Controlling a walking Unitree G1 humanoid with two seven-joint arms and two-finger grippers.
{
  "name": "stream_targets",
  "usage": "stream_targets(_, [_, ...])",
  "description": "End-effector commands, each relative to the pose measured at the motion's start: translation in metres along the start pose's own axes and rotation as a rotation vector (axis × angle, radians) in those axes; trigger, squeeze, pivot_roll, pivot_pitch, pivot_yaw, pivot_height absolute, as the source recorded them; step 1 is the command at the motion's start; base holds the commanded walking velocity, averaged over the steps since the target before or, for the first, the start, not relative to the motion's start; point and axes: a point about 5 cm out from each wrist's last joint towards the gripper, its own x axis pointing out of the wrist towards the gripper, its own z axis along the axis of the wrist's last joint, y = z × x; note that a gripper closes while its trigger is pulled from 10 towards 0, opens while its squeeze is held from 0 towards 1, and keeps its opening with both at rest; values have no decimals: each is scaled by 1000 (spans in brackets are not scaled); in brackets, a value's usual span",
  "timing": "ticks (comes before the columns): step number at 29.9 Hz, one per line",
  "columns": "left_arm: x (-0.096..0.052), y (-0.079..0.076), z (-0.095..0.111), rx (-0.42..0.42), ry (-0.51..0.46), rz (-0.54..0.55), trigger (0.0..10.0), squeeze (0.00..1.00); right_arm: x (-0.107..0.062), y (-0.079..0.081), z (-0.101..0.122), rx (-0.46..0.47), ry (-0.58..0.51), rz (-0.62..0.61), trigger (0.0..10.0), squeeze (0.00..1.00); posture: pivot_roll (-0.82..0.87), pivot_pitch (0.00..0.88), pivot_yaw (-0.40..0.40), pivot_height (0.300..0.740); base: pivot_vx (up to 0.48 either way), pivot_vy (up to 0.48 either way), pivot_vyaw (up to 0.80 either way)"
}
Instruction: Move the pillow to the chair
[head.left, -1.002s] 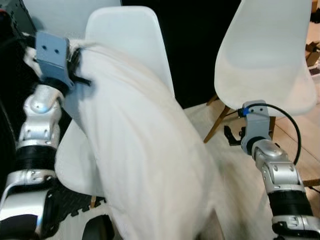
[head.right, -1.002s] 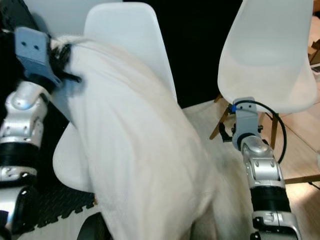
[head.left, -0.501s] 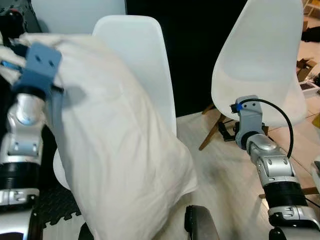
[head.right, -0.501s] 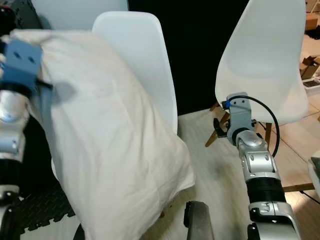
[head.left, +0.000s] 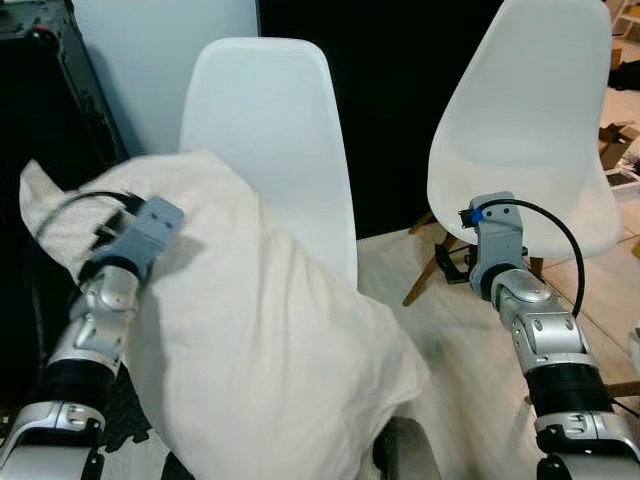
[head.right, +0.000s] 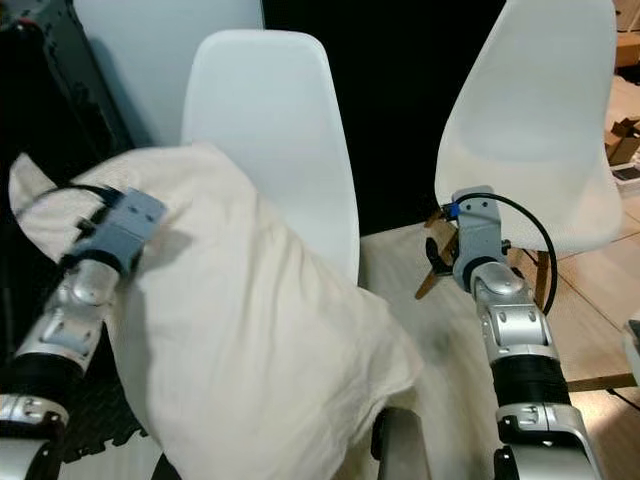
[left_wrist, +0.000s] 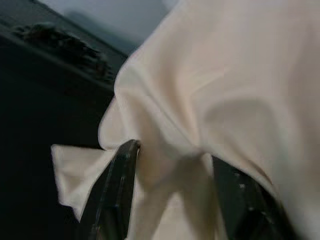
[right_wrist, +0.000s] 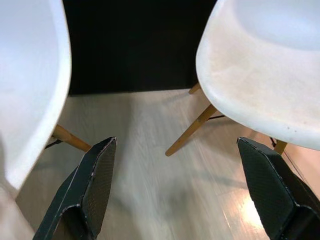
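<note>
Placing step: pillow (head.left: 250, 370) draped over the seat of the near white chair (head.left: 268, 150), bulk slumped toward the front edge and hanging off toward the floor (head.left: 470, 360). Judged as late in the task, pillow on the chair but not settled.

Left gripper (left_wrist: 172, 192) clenched on a bunched fold near the pillow's upper corner; cloth pinched between the two black fingers (left_wrist: 112, 192), a loose flap of corner sticking out past them. From the head view, same gripper (head.left: 120, 225) at the pillow's far left top, beside the dark cabinet (head.left: 40, 120), arm lying across the fabric.

Right gripper (right_wrist: 177, 195) spread wide, holding nothing, well apart from the pillow. Hangs low between the two chairs, pointing at bare wood floor and the wooden legs of the second white chair (head.left: 530, 120).

Next move, as a judgement: push or shift the bulk back against the chair's backrest so weight sits on the seat, then release the corner. Risk: letting go now probably lets the pillow slide forward off the seat. Free right gripper could support the lower end, but needs to cross over first.

Seat surface itself hidden under the pillow; cannot tell how much of it bears the weight.
</note>
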Motion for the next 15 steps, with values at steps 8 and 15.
stream_targets(8, [3, 10, 39, -182, -145, -57, 10000, 1000, 2, 10, -10, 29, 9, 29, 10000, 808, 15, 25, 17, 496, 0, 0, 0])
stream_targets(15, [-2, 17, 83, -604, -348, -101, 10000, 408, 2, 15, -10, 92, -17, 74, 10000, 0, 16, 16, 22, 496, 0, 0, 0])
